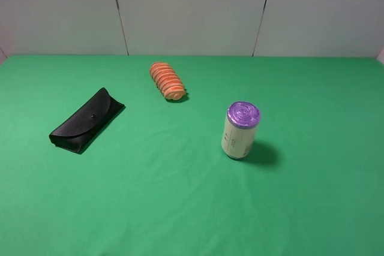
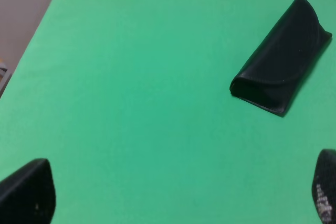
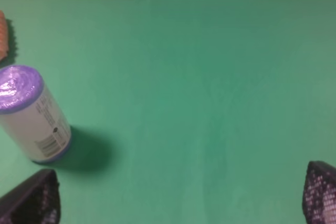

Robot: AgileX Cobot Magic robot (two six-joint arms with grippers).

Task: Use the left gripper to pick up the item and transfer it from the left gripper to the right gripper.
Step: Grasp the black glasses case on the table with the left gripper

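Note:
The black glasses case (image 1: 87, 120) lies flat on the green cloth at the left, flap closed, slanting from near left to far right. In the left wrist view the case (image 2: 281, 59) lies well ahead of my left gripper (image 2: 178, 192), whose two black fingertips (image 2: 29, 192) stand wide apart with nothing between them. My right gripper (image 3: 184, 198) is also open and empty, its fingertips (image 3: 320, 192) spread wide over bare cloth. Neither gripper shows in the exterior high view.
An orange ridged bread-like piece (image 1: 167, 80) lies at the back centre. A cream can with a purple top (image 1: 240, 130) stands upright right of centre; it also shows in the right wrist view (image 3: 31, 114). The green cloth's left edge (image 2: 31, 40) shows in the left wrist view.

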